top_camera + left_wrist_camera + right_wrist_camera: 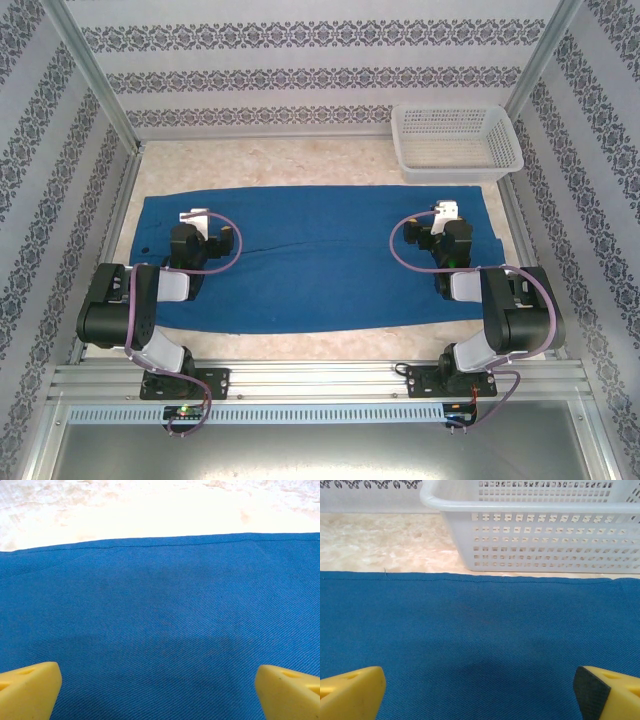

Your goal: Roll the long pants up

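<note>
I hold left pincer (pixel 159 687) and right pincer (pixel 480 690) wide open, empty, above the flat long pants (pixel 320 262); next, probably, pinching its far hem.

The long pants (pixel 310 265) lie spread across mid-frame on the tabletop (pixel 270 165). The basket (pixel 457 142) stands upper right, just behind their far edge. The left tool (pixel 159 687) and right tool (pixel 479 690) hang above the pants.

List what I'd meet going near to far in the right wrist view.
Yellow fingers → royal-blue cloth long pants → beige marbled table surface → white perforated plastic basket → patterned back wall
</note>
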Controlling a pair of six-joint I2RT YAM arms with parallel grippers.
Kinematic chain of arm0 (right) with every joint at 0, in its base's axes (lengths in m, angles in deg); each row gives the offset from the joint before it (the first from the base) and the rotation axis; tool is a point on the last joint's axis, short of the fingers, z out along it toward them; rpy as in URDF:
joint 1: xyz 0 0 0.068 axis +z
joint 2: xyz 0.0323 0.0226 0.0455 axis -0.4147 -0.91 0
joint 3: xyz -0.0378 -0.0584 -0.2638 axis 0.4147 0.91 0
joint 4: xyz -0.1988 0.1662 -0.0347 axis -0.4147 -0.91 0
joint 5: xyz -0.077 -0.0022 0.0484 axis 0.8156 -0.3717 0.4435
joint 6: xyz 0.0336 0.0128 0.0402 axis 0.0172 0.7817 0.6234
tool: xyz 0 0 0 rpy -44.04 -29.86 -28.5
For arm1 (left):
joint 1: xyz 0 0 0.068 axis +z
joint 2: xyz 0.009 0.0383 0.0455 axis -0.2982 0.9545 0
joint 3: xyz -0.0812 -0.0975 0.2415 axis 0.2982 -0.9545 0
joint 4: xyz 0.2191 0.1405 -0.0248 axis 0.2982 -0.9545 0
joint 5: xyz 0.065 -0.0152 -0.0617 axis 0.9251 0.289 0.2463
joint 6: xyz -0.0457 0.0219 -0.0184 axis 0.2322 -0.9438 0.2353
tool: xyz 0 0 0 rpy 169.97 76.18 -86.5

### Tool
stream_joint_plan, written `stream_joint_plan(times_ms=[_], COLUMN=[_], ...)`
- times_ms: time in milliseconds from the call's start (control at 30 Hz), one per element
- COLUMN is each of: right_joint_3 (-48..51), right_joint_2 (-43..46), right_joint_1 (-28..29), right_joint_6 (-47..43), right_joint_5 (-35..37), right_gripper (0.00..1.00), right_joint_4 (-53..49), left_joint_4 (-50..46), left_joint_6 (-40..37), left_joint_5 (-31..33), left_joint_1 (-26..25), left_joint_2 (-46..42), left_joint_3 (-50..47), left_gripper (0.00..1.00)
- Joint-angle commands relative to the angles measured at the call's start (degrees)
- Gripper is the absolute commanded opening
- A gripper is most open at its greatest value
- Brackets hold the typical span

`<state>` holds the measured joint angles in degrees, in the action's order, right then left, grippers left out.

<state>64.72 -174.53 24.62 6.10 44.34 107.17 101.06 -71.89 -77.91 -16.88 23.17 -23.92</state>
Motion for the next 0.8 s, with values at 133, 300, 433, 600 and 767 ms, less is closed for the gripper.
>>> stream_joint_plan(times_ms=[133, 300, 433, 600, 767], right_joint_3=[-0.7, -10.4, -18.2, -28.4, -32.2], right_joint_2=[0.5, 7.2, 12.1, 18.6, 24.3], right_joint_1=[0.1, 0.0, 0.0, 0.1, -1.7], right_joint_6=[0.5, 2.1, 2.5, 10.9, 16.3], right_joint_5=[0.7, 5.2, 3.9, 11.6, 18.9], right_gripper=[0.98, 0.98, 0.98, 0.98, 0.98], right_joint_4=[1.1, -22.1, -34.6, -55.6, -69.1], left_joint_4=[3.1, -38.5, -58.7, -87.3, -90.1], left_joint_6=[-0.9, 8.4, 11.5, 30.9, 38.9], left_joint_5=[-0.4, 23.1, 26.6, 20.9, 10.4], left_joint_1=[-0.1, -0.2, -0.1, 1.0, 2.6], left_joint_2=[0.0, -5.0, -3.1, -3.4, -12.4], left_joint_3=[0.9, 22.0, 40.1, 57.5, 51.0], left_gripper=[1.0, 1.0, 1.0, 1.0, 1.0])
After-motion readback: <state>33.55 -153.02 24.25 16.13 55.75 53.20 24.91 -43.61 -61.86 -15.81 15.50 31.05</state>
